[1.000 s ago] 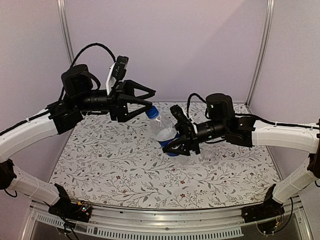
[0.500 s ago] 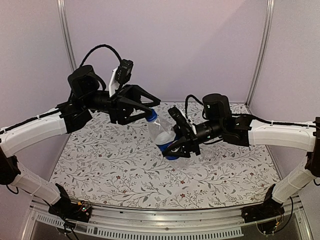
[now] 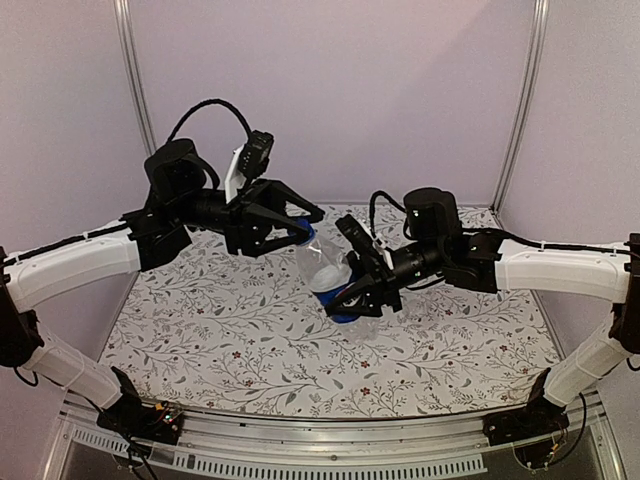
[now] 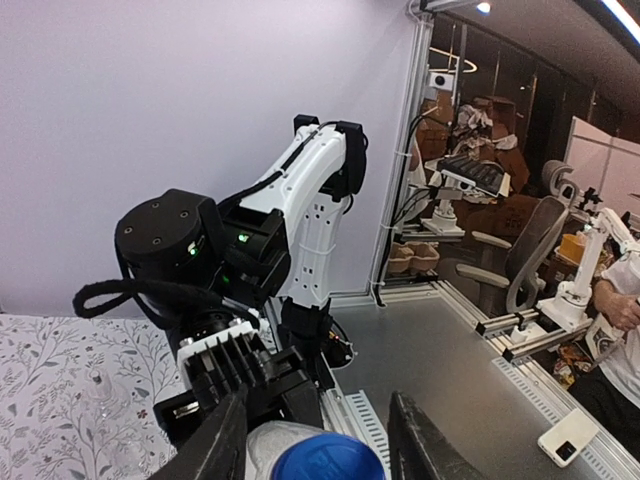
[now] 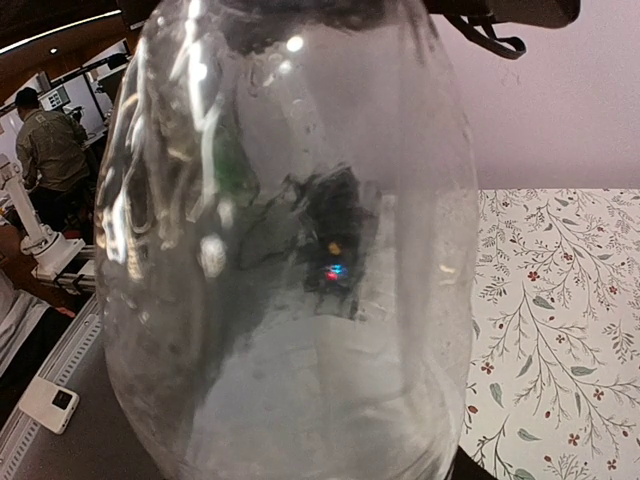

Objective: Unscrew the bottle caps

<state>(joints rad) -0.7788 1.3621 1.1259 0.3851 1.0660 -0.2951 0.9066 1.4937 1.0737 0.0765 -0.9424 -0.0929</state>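
The right gripper point(image 3: 352, 292) reaches in from 3 o'clock and pinches the clear plastic bottle point(image 3: 322, 262) across its blue label band. It holds the bottle off the desk point(image 3: 220, 330), near the centre. The bottle is tilted so that the neck points toward 10 o'clock. This presents the blue cap point(image 4: 325, 462) in line with the left gripper point(image 3: 300, 228), which approaches from 9 o'clock.

In the left wrist view, the cap sits between the two fingers point(image 4: 228, 445). The jaws stand narrow around it. It cannot be told whether they press on the cap.

The step in hand appears to be securing the cap. The body grip resists the twist.
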